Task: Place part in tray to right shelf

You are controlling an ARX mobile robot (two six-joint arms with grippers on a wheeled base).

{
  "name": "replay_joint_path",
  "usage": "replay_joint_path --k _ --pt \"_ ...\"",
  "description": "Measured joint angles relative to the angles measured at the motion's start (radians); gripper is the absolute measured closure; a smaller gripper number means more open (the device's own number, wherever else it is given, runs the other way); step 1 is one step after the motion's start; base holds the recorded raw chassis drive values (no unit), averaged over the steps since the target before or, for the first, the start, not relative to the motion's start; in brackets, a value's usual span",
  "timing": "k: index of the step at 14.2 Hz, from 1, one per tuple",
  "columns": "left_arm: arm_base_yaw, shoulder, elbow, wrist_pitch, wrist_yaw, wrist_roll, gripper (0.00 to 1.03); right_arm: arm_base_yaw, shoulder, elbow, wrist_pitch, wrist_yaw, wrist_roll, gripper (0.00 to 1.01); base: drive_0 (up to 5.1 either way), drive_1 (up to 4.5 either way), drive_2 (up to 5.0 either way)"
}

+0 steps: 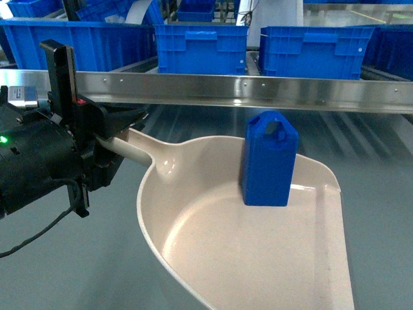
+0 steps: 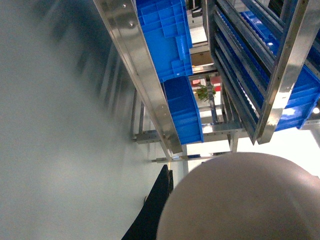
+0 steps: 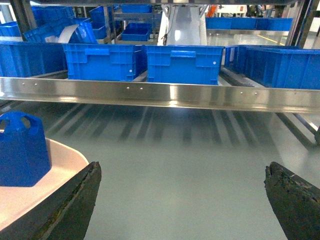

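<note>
I'm carrying the tray [image 1: 258, 258] by its handle, left claw [image 1: 119, 132] clamping it; part [image 1: 269, 159] standing upright inside. Right claw [image 3: 182, 200] hanging wide open, empty. Next: swinging toward the right shelf [image 1: 226, 89].

The tray [image 1: 258, 258] runs off the bottom edge of the head view, so its front lip is cut short there. Its handle goes in behind the left gripper [image 1: 119, 132] at the left of the frame, and the end of the handle is hidden.

In the left wrist view, the tray [image 2: 240, 200] is only a big round cream shape at the lower right, cut by the bottom edge. The grey area on the left is blurry.

In the right wrist view, the part [image 3: 22, 150] is cut by the left edge. The right gripper's fingers [image 3: 295, 200] run off the bottom corners.
</note>
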Motion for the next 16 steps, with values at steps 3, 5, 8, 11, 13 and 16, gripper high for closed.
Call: replay_joint_path --k 3,5,8,11,13,16 --pt "-0.008 0.0 0.0 -0.001 0.01 -0.001 0.9 0.0 0.0 0.0 0.003 0.002 0.0 0.03 1.2 2.99 -4.2" --pt "0.0 0.0 0.0 0.002 0.0 -0.001 0.9 0.0 0.0 0.0 0.001 0.0 0.0 0.03 0.1 3.98 -3.8" --pt "-0.005 0.0 0.0 0.001 0.003 -0.001 0.9 0.0 0.0 0.0 0.003 0.001 0.0 0.03 0.1 4.06 -3.9" --pt "-0.004 0.0 0.0 0.0 0.002 -0.001 0.9 0.0 0.0 0.0 0.001 0.0 0.0 0.03 0.2 4.56 -4.1" --pt "-0.004 0.0 0.0 0.0 0.002 -0.001 0.9 0.0 0.0 0.0 0.0 0.001 0.0 0.03 0.3 4.25 -3.7" --pt "-0.003 0.0 0.0 0.0 0.001 0.0 0.9 0.0 0.0 0.0 0.0 0.0 0.0 0.03 0.1 4.15 -4.0"
